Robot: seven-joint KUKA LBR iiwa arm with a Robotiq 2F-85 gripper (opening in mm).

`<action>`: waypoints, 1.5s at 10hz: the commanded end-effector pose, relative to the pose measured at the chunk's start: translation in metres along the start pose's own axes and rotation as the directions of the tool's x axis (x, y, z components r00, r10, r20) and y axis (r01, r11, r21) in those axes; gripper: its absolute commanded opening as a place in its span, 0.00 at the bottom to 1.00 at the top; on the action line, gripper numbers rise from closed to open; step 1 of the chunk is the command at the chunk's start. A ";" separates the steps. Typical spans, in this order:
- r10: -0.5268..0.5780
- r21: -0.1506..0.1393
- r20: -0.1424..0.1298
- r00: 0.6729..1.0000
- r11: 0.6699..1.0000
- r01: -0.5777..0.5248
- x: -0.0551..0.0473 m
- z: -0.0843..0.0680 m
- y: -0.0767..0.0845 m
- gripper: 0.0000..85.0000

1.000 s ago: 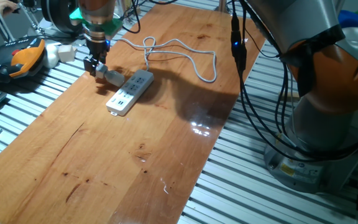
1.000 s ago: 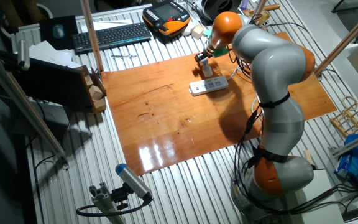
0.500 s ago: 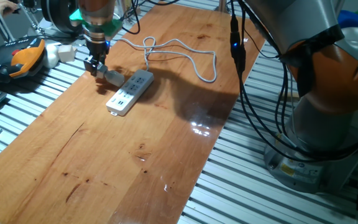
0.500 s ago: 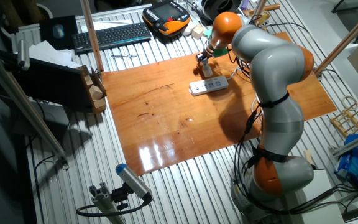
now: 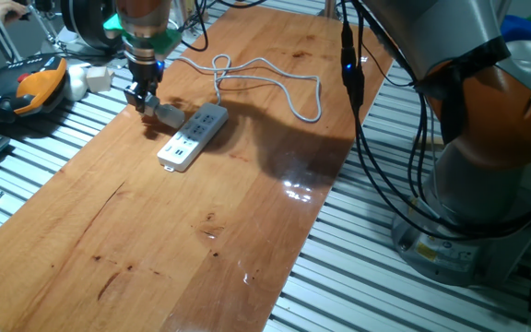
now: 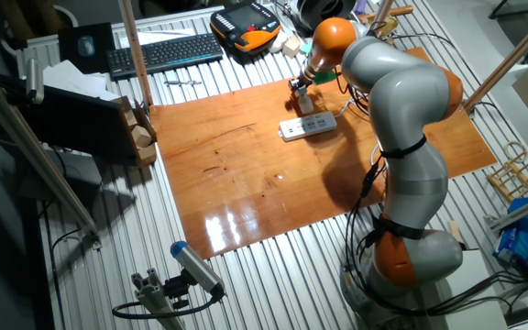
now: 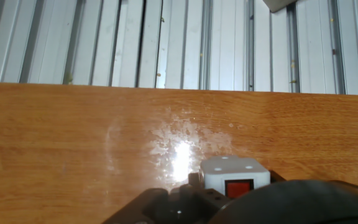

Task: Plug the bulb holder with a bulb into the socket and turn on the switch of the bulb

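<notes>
The bulb holder [image 5: 165, 113] with its red switch [image 7: 237, 188] lies on the wooden counter [image 5: 201, 212] directly below the fingers [image 5: 141, 97], touching them. Whether they clamp it cannot be told. The socket [image 5: 193, 136] lies just beside them, cord [image 5: 275, 83] looping away.

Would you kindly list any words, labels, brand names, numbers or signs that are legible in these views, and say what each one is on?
No text is legible in any view.
Long flat white power strip: no readable markings; too small.
Small white blocky adapter with its red rocker button: no print visible.
Black keyboard: key legends too small to read.
Orange-and-black handheld pendant: screen and buttons too blurred to read.
</notes>
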State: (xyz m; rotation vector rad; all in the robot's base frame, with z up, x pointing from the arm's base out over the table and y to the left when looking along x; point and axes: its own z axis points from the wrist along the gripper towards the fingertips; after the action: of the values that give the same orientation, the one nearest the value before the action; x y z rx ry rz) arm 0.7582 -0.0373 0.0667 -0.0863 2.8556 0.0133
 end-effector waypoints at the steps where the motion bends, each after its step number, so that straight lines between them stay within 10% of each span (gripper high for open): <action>1: 0.009 -0.002 0.000 1.000 1.000 -0.009 0.000 0.000 0.000 0.60; 8: -0.037 -0.018 0.003 0.999 0.999 0.037 0.000 0.000 0.001 0.60; 11: -0.068 -0.029 -0.013 0.998 0.997 0.068 0.000 0.000 0.001 0.00; 15: -0.050 -0.018 -0.020 0.999 0.999 0.050 -0.005 -0.012 0.002 0.00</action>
State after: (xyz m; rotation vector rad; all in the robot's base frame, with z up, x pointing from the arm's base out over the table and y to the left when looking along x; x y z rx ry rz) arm 0.7595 -0.0346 0.0805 -0.1607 2.8765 0.0280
